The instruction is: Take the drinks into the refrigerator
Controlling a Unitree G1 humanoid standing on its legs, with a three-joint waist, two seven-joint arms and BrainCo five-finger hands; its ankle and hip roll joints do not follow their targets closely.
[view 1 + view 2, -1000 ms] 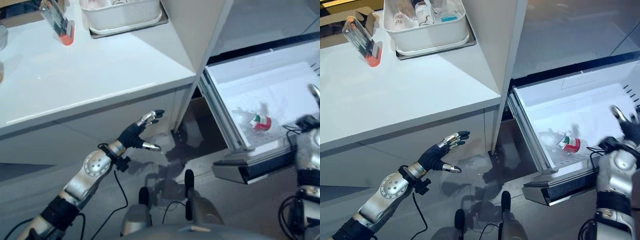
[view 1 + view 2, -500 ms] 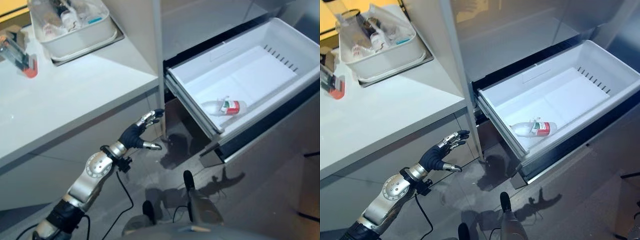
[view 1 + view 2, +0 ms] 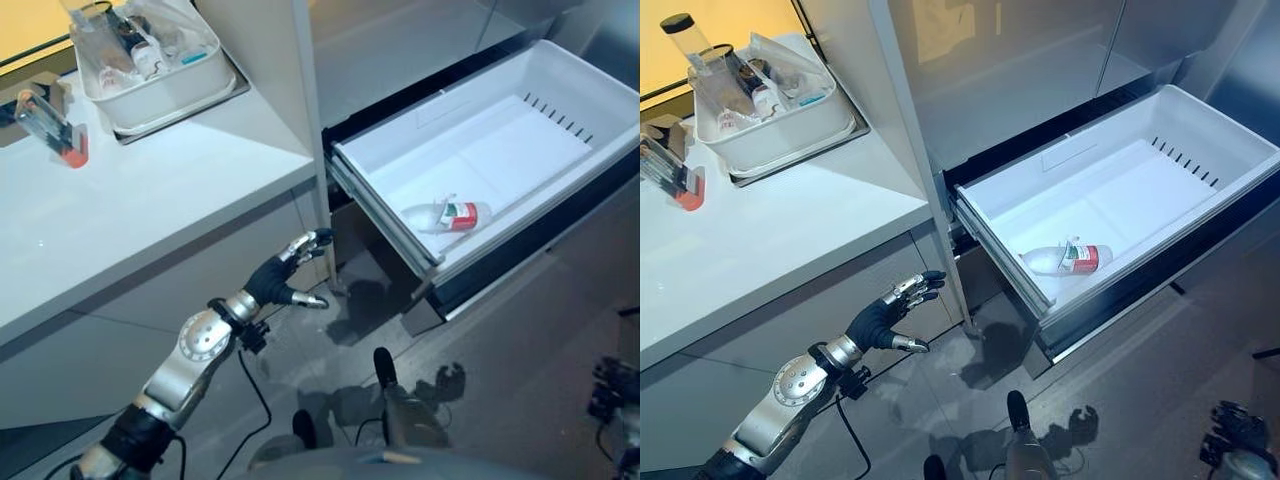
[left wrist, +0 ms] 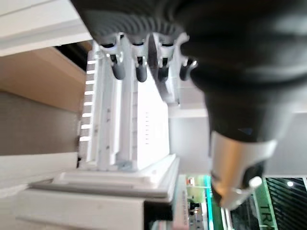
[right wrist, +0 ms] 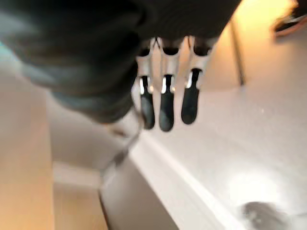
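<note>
On the table point(image 3: 790, 230) at left, white tub point(image 3: 780, 135) of further drinks, contents hard to make out. Left hand point(image 3: 888, 312) hanging below the table edge, fingers spread and empty; right hand point(image 5: 165, 103) low at right, fingers half curled, nothing held. Clear bottle point(image 3: 1065, 258) lying on its side in the open refrigerator drawer point(image 3: 1200, 110): probably light, smooth, apt to roll; best gripped round the body.

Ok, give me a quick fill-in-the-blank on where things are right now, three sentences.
1. The bottle lies on its side inside the open ____.
2. The white tub of items sits on the ____.
3. The left hand hangs in front of the cabinet with its fingers ____.

Missing words: drawer; counter; open
</note>
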